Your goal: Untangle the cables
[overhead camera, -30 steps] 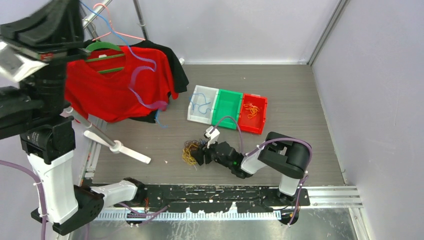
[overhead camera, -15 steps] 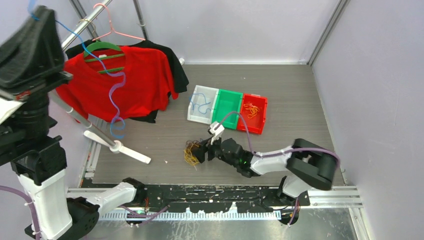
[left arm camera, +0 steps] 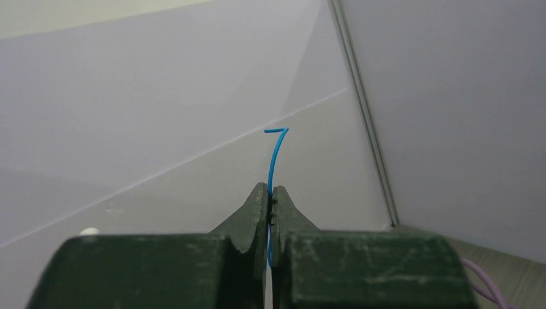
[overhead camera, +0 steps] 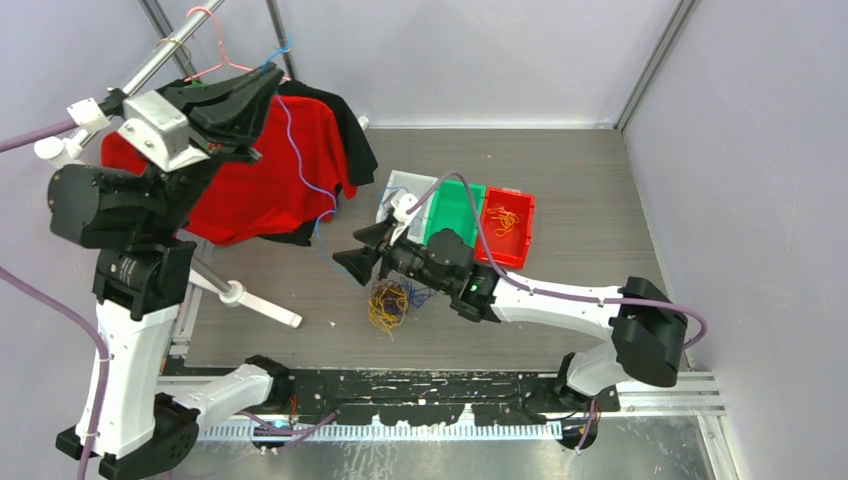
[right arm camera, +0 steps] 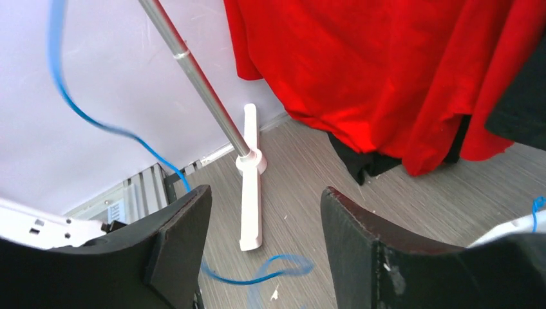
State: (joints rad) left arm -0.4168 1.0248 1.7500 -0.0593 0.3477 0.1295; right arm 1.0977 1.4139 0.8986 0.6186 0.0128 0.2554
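A blue cable (overhead camera: 300,160) hangs from my left gripper (overhead camera: 270,88), which is raised high in front of the red shirt. In the left wrist view that gripper (left arm camera: 269,190) is shut on the blue cable (left arm camera: 275,153), whose short hooked end sticks up past the tips. The cable trails down to the table near a clump of yellow-orange and dark cables (overhead camera: 388,305). My right gripper (overhead camera: 358,250) hovers open well above the table, behind and left of the clump. In the right wrist view, the gripper (right arm camera: 264,196) holds nothing, and a blurred loop of blue cable (right arm camera: 270,271) lies below the fingers.
A white bin (overhead camera: 398,190), a green bin (overhead camera: 455,212) and a red bin (overhead camera: 512,240) stand in a row behind the clump. A red shirt (overhead camera: 250,180) hangs on a clothes rack at the left, whose white foot (overhead camera: 245,298) rests on the table.
My left gripper has swung right, over the red shirt, pulling the blue cable along. My right gripper has lifted off the clump, moved up and left, and opened wider.
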